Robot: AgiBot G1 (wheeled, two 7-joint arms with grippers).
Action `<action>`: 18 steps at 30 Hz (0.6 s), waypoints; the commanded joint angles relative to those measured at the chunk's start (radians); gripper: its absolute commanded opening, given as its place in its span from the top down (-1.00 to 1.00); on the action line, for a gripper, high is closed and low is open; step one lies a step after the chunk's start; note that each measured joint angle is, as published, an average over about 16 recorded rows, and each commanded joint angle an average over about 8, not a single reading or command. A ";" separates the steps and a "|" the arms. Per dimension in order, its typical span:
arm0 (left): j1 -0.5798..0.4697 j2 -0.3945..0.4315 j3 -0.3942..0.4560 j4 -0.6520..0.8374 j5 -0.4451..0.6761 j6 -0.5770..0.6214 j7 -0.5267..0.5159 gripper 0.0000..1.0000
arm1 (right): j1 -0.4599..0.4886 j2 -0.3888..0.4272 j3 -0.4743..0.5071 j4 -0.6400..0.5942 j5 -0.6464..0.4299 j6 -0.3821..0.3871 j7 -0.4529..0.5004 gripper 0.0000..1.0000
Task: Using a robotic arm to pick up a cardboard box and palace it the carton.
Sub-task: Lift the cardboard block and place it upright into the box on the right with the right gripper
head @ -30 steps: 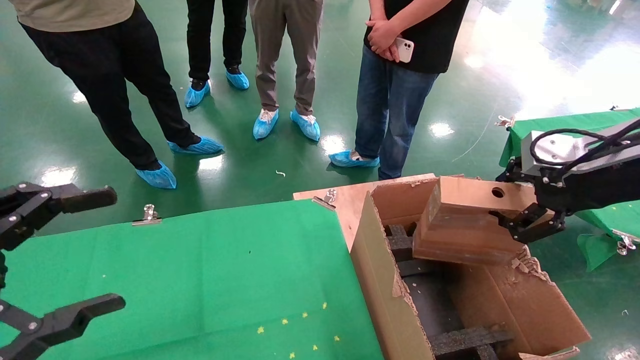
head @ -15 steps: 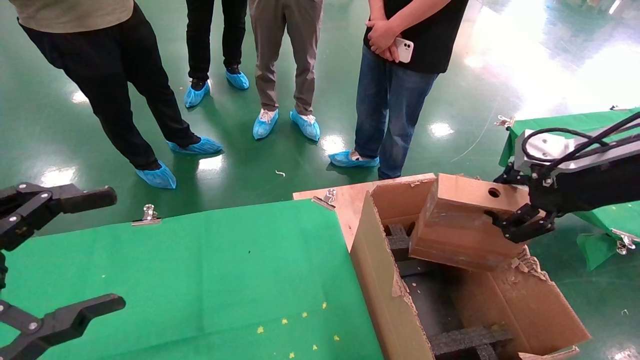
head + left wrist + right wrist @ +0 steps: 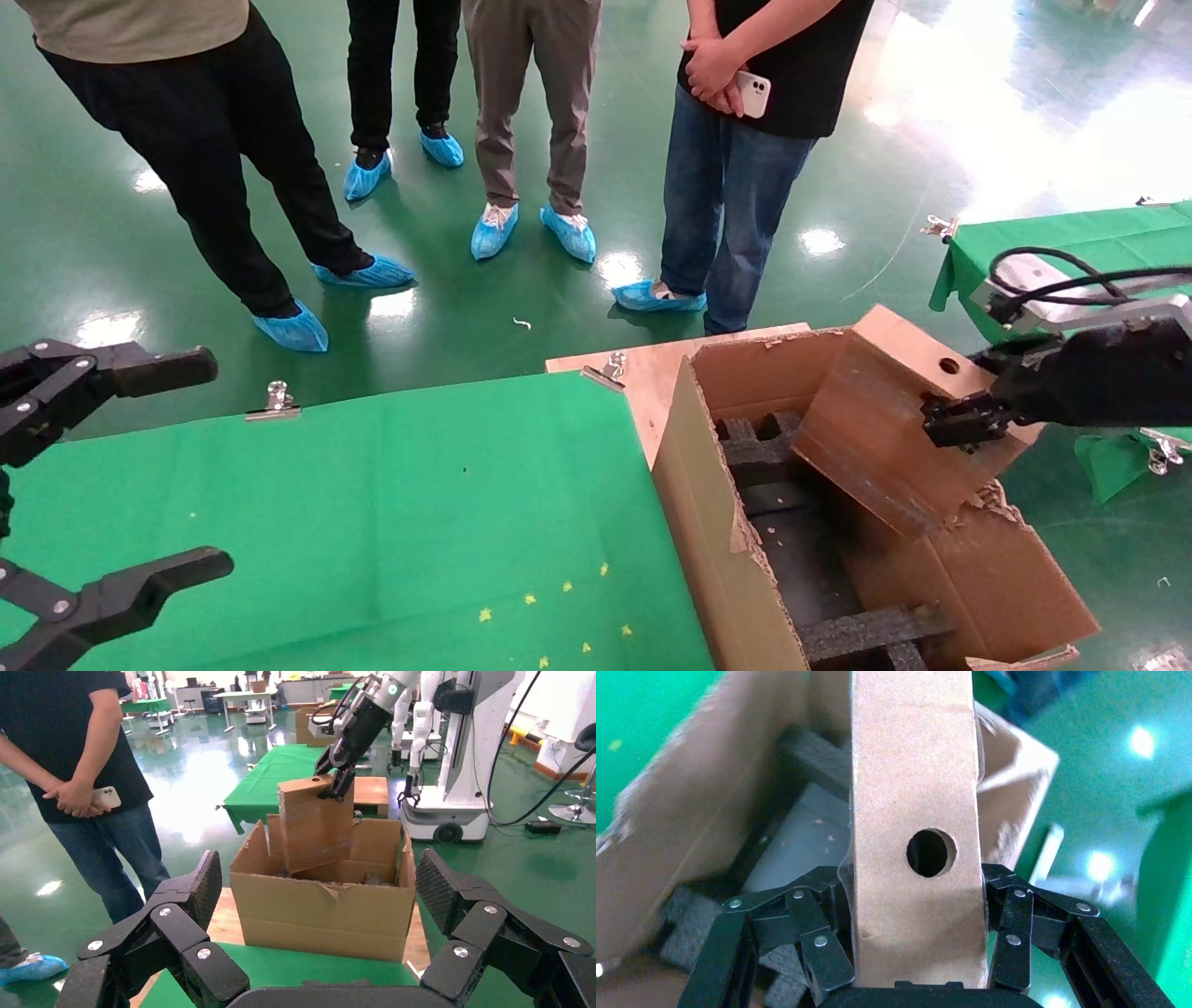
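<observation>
My right gripper (image 3: 964,415) is shut on the small brown cardboard box (image 3: 885,419), which has a round hole. It holds the box tilted, lower end down inside the large torn carton (image 3: 717,550) with black foam inserts. In the right wrist view the fingers (image 3: 821,941) clamp both sides of the box (image 3: 916,797) above the carton's interior (image 3: 701,825). In the left wrist view the box (image 3: 313,822) leans in the carton (image 3: 323,910) under the right gripper (image 3: 336,783). My left gripper (image 3: 130,466) is open and parked at the left, over the green table.
A green-covered table (image 3: 372,522) lies left of the carton. Several people (image 3: 745,140) in blue shoe covers stand on the green floor beyond. A second green table (image 3: 1052,233) is at the right. Another robot base (image 3: 450,804) stands behind the carton.
My right gripper has rotated and lowered the box; it went from nearly level over the carton to steeply tilted with its lower end down inside. The left arm has not moved.
</observation>
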 commanded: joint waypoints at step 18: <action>0.000 0.000 0.000 0.000 0.000 0.000 0.000 -1.00 | -0.088 0.005 -0.066 0.073 -0.175 0.124 0.566 1.00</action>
